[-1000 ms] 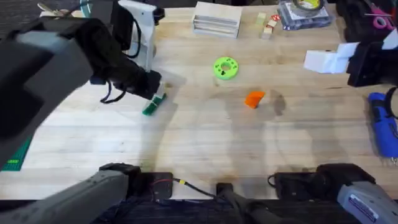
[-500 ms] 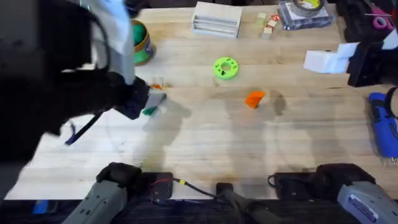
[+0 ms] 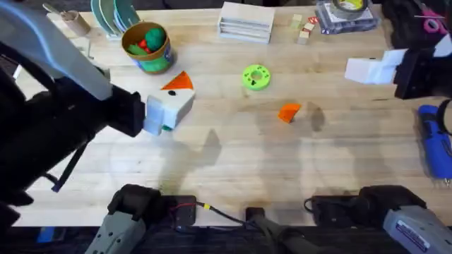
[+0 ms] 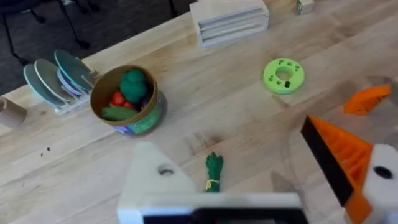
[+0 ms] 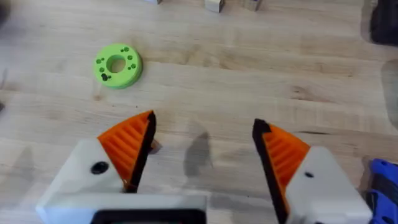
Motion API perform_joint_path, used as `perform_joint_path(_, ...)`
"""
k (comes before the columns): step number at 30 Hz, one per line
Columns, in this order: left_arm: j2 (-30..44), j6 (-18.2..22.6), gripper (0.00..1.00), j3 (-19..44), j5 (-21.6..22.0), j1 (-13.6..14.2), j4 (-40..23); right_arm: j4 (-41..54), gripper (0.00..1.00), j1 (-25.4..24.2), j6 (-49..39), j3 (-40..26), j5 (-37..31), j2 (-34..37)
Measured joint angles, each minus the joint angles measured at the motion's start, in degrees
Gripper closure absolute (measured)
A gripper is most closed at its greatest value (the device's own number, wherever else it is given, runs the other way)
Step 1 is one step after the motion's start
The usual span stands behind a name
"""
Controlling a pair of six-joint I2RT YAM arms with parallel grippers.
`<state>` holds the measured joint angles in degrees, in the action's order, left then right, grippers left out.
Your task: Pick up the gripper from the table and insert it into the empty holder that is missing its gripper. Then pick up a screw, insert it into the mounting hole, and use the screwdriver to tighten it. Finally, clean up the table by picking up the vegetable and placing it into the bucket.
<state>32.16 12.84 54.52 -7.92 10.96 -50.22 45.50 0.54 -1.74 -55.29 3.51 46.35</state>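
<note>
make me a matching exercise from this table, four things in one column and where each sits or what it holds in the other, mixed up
Things:
1. loose orange ribbed plastic wedge
2. chunky blue cylindrical screwdriver
3. slim green leafy toy vegetable
4. round green-blue can with a gold rim

Places or states:
a. holds a red toy and a round green toy
b. at the right edge of the wooden table
c. alone on the table, near the flat green disc
d. on the table below the open left gripper

Pairs: 1-c, 2-b, 3-d, 4-a
</note>
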Motion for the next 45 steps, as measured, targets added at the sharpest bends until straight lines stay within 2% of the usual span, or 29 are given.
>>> perform_joint_path(10, 0.0, 0.0, 0.008, 0.0, 0.0, 0.0, 8.9, 0.0, 0.009, 0.0, 0.0, 0.0, 0.0, 0.0)
perform_joint_path(25, 0.0, 0.0, 0.007, 0.0, 0.2, 0.0, 8.1, 0.0, 0.01, 0.0, 0.0, 0.0, 0.0, 0.0)
perform_joint_path(29, 0.0, 0.0, 0.007, -1.0, 0.2, 0.0, 11.0, 0.0, 0.01, 0.0, 0.0, 0.0, 0.0, 0.0)
perform_joint_path(34, -3.8, 0.0, 0.008, -8.8, 0.2, 0.0, 18.7, 0.0, 0.01, 0.0, 0.0, 0.0, 0.0, 0.0)
perform_joint_path(35, -10.1, 0.0, 0.008, -16.3, 0.0, 0.0, 25.2, 0.0, 0.01, 0.0, 0.0, 0.0, 0.0, 0.0)
perform_joint_path(40, -20.7, -0.2, 0.008, -27.0, -1.1, 0.0, 34.3, 0.0, 0.009, 0.0, 0.0, 0.0, 0.0, 0.0)
perform_joint_path(45, -27.9, -1.1, 0.008, -35.3, -1.6, 0.0, 40.1, 0.0, 0.01, 0.0, 0.0, 0.0, 0.0, 0.0)
